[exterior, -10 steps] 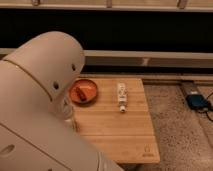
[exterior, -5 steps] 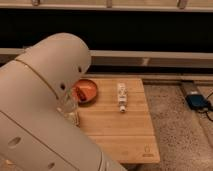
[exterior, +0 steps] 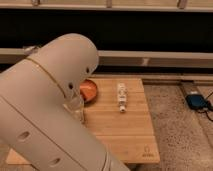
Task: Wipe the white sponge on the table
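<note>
On the left the big white arm [exterior: 50, 100] bends over the left part of the bench [exterior: 125, 135] and covers it. The gripper is therefore hidden behind it, and I cannot tell if the jaws are open or closed. The white sponge does not show either; I judge that it lies under the arm, which is probably why the arm reaches there. To the right, an orange bowl [exterior: 90, 91] and then a slim white bottle [exterior: 121, 96], lying on its side, keep to the far half, and a blue device [exterior: 196, 101] rests on the floor.

Speckled floor [exterior: 181, 131], dark wall [exterior: 150, 31] behind.
</note>
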`<state>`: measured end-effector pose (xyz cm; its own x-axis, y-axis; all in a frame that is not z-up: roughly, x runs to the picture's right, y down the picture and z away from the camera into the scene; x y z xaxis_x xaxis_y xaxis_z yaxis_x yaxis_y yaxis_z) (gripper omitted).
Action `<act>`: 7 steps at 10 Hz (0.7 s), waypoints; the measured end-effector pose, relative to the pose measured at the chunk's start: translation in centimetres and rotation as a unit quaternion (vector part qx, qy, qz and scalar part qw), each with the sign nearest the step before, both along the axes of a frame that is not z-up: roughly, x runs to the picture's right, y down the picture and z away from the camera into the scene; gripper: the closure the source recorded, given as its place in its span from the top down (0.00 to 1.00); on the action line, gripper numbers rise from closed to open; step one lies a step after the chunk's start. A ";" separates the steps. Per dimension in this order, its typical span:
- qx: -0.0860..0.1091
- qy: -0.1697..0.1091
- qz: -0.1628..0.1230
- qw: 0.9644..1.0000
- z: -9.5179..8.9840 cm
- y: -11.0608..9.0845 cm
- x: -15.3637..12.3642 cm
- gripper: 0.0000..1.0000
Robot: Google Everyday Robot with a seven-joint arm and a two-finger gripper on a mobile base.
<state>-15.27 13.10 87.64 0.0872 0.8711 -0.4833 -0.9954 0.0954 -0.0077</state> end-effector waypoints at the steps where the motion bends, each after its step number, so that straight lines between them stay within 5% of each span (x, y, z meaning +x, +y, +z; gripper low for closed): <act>1: -0.010 -0.009 0.011 1.000 0.1 -0.2 0.8 0.00; 3: -0.033 -0.047 0.027 0.998 0.0 -0.4 2.1 0.00; 5: -0.056 -0.125 0.025 0.990 -0.8 -0.4 1.7 0.00; 7: -0.064 -0.165 0.010 0.984 -1.4 -0.3 1.4 0.00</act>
